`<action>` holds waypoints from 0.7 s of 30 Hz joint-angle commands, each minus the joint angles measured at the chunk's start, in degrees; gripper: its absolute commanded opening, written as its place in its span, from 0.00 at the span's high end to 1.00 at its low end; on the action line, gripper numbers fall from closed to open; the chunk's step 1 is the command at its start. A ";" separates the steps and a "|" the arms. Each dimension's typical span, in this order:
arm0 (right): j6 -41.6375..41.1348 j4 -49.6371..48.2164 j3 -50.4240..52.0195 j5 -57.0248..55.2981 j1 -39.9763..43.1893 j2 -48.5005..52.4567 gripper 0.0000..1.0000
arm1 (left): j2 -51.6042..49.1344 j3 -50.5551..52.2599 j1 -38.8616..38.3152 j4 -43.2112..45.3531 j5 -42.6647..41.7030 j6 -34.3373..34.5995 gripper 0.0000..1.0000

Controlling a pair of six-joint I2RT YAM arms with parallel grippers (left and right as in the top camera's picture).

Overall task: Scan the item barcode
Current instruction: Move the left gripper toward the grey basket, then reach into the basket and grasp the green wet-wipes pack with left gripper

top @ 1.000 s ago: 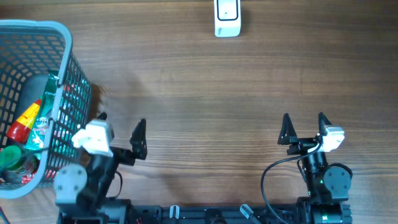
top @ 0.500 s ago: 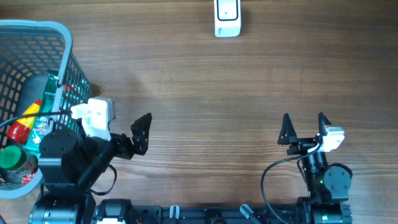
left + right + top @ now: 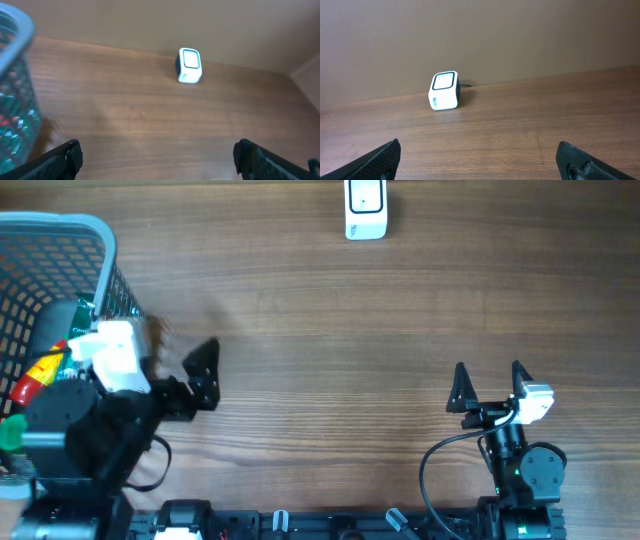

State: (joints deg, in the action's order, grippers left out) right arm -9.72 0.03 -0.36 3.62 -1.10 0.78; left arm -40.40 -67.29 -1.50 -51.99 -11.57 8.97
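The items to be scanned lie in the grey mesh basket at the left edge of the counter. Among them we can make out a red-and-yellow bottle and a green cap below it. Both are partly covered from overhead by the left arm. There is printing on the packaging, red and green through the mesh, but we cannot read any of it.

The white scanner stands at the far edge of the counter, well apart from the basket, near the back wall. From the right wrist view its dark-framed window faces up and forward. We see a small bluish mark on its front face, too small to read.

The left jaws are spread wide with nothing between them. In the left wrist view both dark fingers frame bare wood, with the basket wall at the left edge. The right jaws are likewise wide apart and empty, low over the counter at the near right on the right arm, and they face the scanner.

Compared with half a second ago, the left arm has swung up and to the left. Its white wrist housing now overlaps the basket's right wall, and its dark finger has moved further from the near edge. The arm now hides more of the bottle. The right arm, the scanner and the basket have not shifted.
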 commanded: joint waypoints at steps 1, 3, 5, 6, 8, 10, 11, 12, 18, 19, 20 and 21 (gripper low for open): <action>0.72 -0.17 0.07 0.66 -0.33 -0.35 0.00 | -5.14 -7.85 -0.26 -4.76 7.45 2.47 0.00; 0.70 -0.17 0.07 0.66 -0.33 -0.35 0.00 | -7.41 -11.37 -0.26 -7.17 8.26 2.91 0.00; 0.70 -0.17 0.07 0.66 -0.33 -0.35 0.00 | -9.14 -14.12 -0.26 -8.46 8.24 3.52 0.00; 0.70 -0.17 0.07 0.66 -0.33 -0.35 0.00 | -9.73 -15.02 -0.26 -8.57 8.26 3.52 0.00; 0.70 -0.17 0.07 0.66 -0.33 -0.35 0.00 | -10.45 -16.06 -0.26 -8.48 8.57 3.56 0.00; 0.72 -0.17 0.07 0.66 -0.33 -0.35 0.00 | -10.86 -16.68 -0.24 -8.48 11.43 5.22 0.00; 0.70 -0.17 0.07 0.66 -0.33 -0.35 0.00 | -10.91 -16.74 -0.26 -8.48 13.18 5.99 0.00; 0.70 -0.17 0.07 0.66 -0.33 -0.35 0.00 | -10.91 -16.74 -0.26 -8.52 16.28 7.06 0.00; 0.70 -0.17 0.07 0.66 -0.33 -0.35 0.00 | -11.10 -16.74 0.74 -8.79 27.26 11.43 0.00; 0.70 -0.17 0.07 0.66 -0.33 -0.35 0.00 | -11.21 -16.74 1.49 -8.76 28.39 12.72 0.00; 0.72 -0.17 0.07 0.66 -0.33 -0.35 0.00 | -11.39 -16.74 2.32 -8.72 29.14 14.12 0.00; 0.70 -0.17 0.07 0.66 -0.33 -0.35 0.00 | -11.58 -16.74 3.15 -8.68 29.88 15.74 0.00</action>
State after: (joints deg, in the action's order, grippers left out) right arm -9.72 0.03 -0.36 3.62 -1.10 0.78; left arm -51.13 -82.89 -0.82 -60.53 11.66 18.65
